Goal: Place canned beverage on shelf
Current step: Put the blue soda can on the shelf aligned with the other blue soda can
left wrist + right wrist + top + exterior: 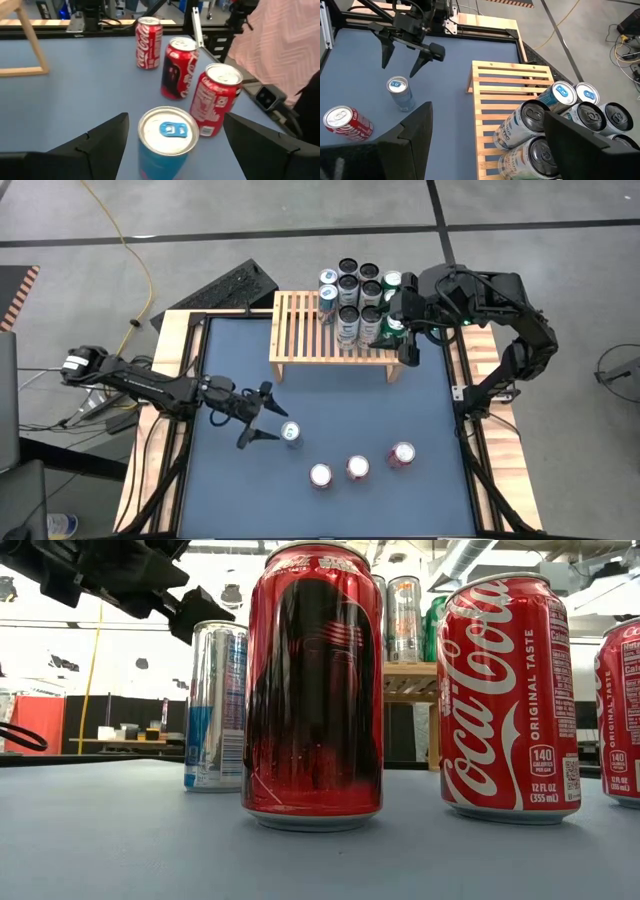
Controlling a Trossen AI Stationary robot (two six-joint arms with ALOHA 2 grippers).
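A slim blue-and-silver can (pixel 291 433) stands upright on the blue table top. My left gripper (pixel 268 418) is open and lies low and nearly level just to the can's left. In the left wrist view the can (pixel 168 137) stands in front of the gap between the two fingers, untouched. The shelf (pixel 320 330) stands on its short legs at the far side, with several cans (pixel 355 300) upright on its right end. My right gripper (pixel 495 150) hangs open above those cans and touches nothing.
Three red cans (pixel 321 475), (pixel 358 468), (pixel 402 455) stand in a row near the front, to the right of the slim can. The shelf's left half is bare slats (pixel 505 90). A black wedge-shaped block lies beyond the table's far left corner. A person in pink (pixel 280 45) is past the table edge.
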